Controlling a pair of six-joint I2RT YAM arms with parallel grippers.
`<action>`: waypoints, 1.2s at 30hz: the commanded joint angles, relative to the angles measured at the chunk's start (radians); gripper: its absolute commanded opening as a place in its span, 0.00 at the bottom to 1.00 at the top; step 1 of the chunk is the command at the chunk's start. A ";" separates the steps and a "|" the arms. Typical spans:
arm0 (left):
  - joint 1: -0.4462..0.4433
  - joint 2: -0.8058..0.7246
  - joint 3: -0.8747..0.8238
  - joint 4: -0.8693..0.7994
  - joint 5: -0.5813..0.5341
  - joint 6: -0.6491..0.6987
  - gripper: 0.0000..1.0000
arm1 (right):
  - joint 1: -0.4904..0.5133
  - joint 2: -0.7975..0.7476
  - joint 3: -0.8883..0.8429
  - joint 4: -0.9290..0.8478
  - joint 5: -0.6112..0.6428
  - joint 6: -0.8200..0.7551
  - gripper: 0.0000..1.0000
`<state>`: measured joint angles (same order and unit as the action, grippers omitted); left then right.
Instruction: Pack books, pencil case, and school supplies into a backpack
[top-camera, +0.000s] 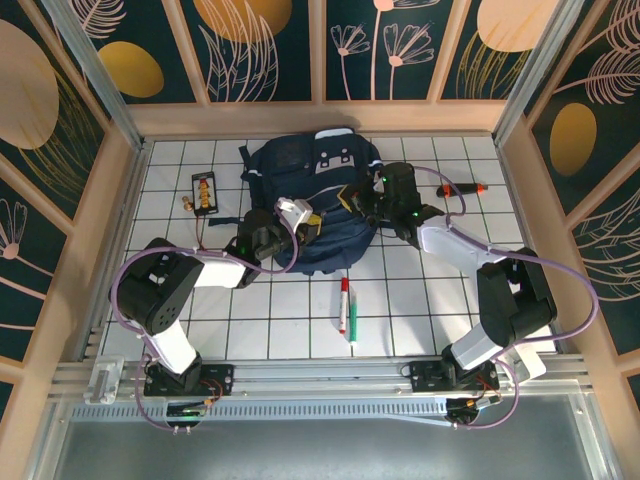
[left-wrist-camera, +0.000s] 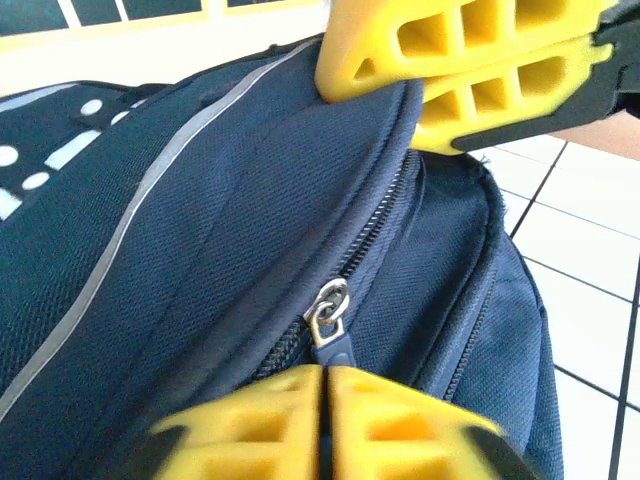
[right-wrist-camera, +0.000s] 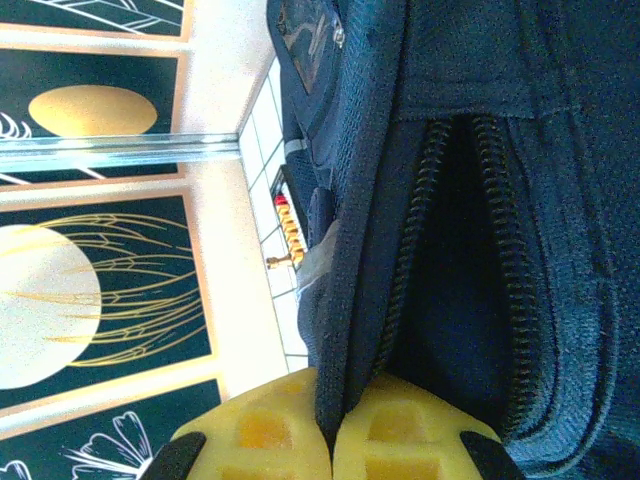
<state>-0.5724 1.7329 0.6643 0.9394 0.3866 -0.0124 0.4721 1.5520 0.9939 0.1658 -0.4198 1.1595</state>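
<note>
The navy backpack (top-camera: 310, 170) lies at the table's back centre, its pale strip (left-wrist-camera: 150, 190) running across the left wrist view. My left gripper (left-wrist-camera: 326, 375) is shut on the navy zipper pull (left-wrist-camera: 335, 345) with its silver ring, at the pack's near left edge (top-camera: 298, 222). My right gripper (right-wrist-camera: 333, 430) is shut on a fold of backpack fabric (right-wrist-camera: 360, 330) beside the parted zipper (right-wrist-camera: 460, 260); its yellow fingers (left-wrist-camera: 470, 60) show above the pack in the left wrist view. A red and white marker and a green marker (top-camera: 345, 305) lie on the tiles in front. The books and pencil case are out of view.
A black card with orange pieces (top-camera: 204, 192) lies left of the backpack. A red-and-black handled tool (top-camera: 465, 188) lies to its right. Wooden walls enclose the tiled table (top-camera: 250, 310). Both arm bases sit at the near edge.
</note>
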 joint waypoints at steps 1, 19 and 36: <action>0.009 -0.002 0.034 0.050 0.052 -0.020 0.29 | 0.031 -0.029 0.052 0.012 -0.114 -0.044 0.00; 0.022 0.050 0.089 0.063 0.137 -0.040 0.00 | 0.034 -0.053 0.043 0.001 -0.093 -0.045 0.00; 0.040 -0.217 -0.033 -0.219 -0.095 0.019 0.00 | -0.076 -0.052 0.066 -0.031 -0.038 -0.056 0.00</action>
<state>-0.5499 1.5814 0.6632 0.7532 0.3607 -0.0185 0.4389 1.5513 1.0168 0.1368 -0.4473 1.1385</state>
